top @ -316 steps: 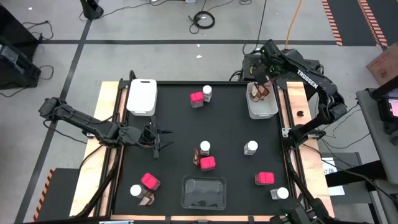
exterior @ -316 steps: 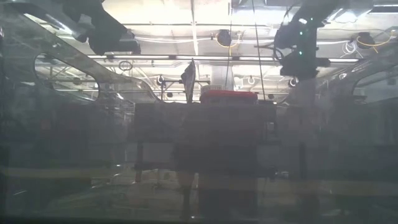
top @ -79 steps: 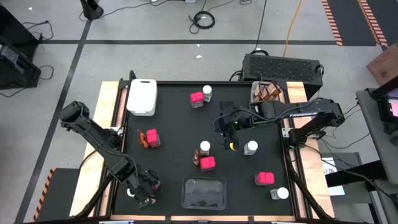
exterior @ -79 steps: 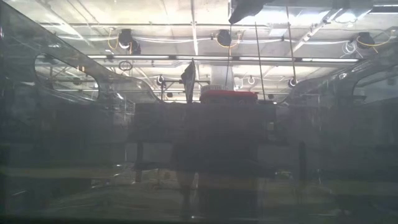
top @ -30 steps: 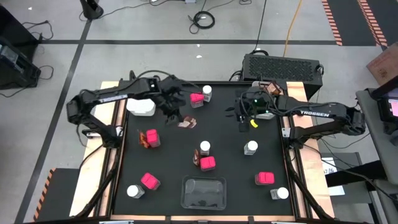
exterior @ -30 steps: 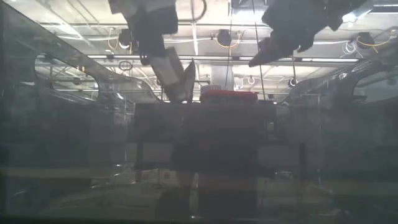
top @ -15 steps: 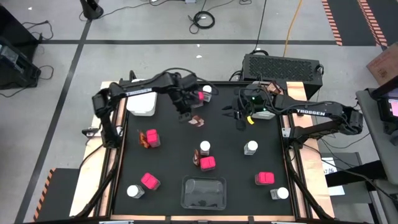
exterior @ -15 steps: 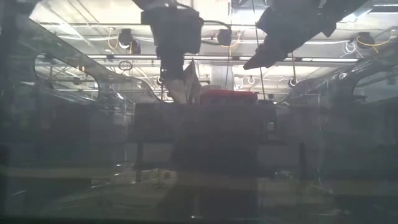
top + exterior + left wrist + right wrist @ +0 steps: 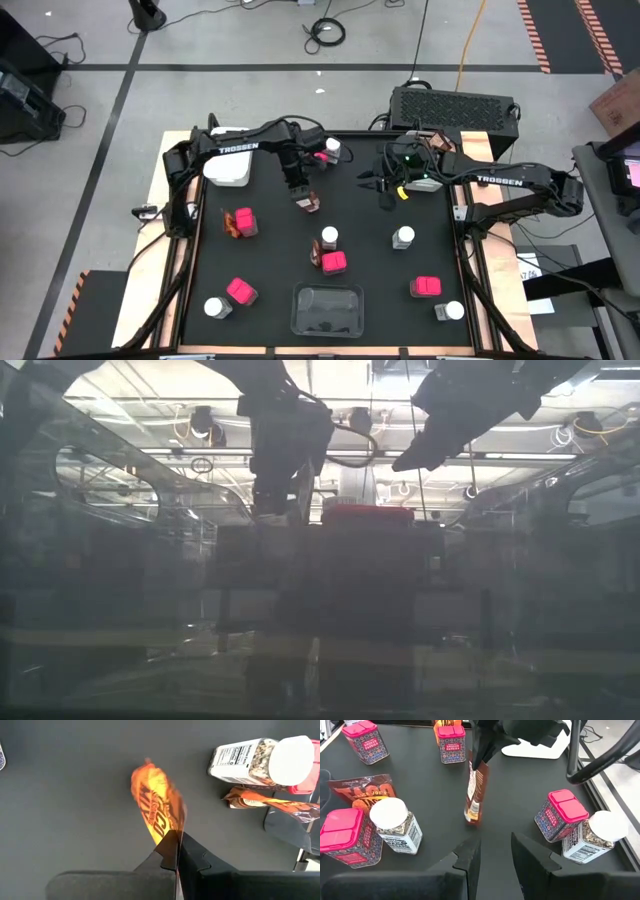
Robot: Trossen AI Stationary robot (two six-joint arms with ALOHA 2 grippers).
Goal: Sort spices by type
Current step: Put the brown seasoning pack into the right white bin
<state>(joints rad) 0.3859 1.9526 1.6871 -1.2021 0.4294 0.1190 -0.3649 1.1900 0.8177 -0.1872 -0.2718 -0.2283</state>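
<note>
My left gripper (image 9: 300,190) hangs over the table's far middle, shut on a brown-orange spice packet (image 9: 474,795). My right gripper (image 9: 495,857) stands open to the right of the packet with nothing between its fingers. Standing on the table are pink boxes (image 9: 243,221) (image 9: 334,262) (image 9: 426,287) and white-lidded clear jars (image 9: 333,146) (image 9: 404,237) (image 9: 216,307). Another brown packet (image 9: 362,790) lies by the middle jar (image 9: 395,825). More brown packets sit in the far right tray (image 9: 425,150). My left gripper pinches the packet's top edge (image 9: 171,830) between its two fingers, which come from above and point steeply down. The packet hangs upright below the fingers. Its lower end (image 9: 471,816) is close over the table; whether it touches, I cannot tell.
A white tray (image 9: 228,165) sits at the far left and a clear tray (image 9: 326,308) at the near middle. A pink box (image 9: 560,815) and a jar (image 9: 597,837) stand close behind the hanging packet. Bare black table lies between the packet and the right gripper.
My left gripper has carried the packet a short way toward the table's front and downward, tipping to point more steeply down. The packet, slanted before, now hangs upright and lower.
</note>
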